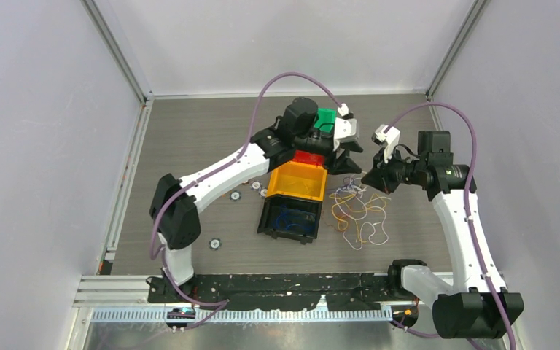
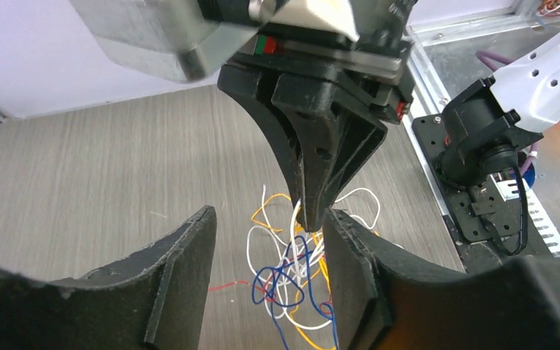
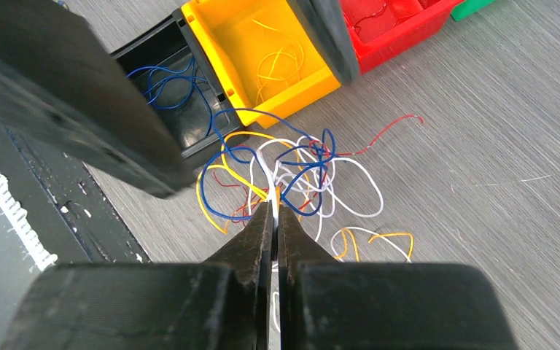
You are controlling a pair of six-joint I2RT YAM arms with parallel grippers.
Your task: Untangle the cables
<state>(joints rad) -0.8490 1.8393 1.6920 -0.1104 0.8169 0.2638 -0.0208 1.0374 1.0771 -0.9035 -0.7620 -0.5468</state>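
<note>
— Any writing, label or number you can read?
— None. Only faint white marks on the black housing above the closed jaws, cut off and blurred.

Overhead looking down, wrist views close, sharing cables

Four small open bins in a row on a grey wood-grain table: black bin nearest, then yellow bin, red bin, green bin farthest. A few small round discs scattered left of the bins. Black base plate along the near edge.
</note>
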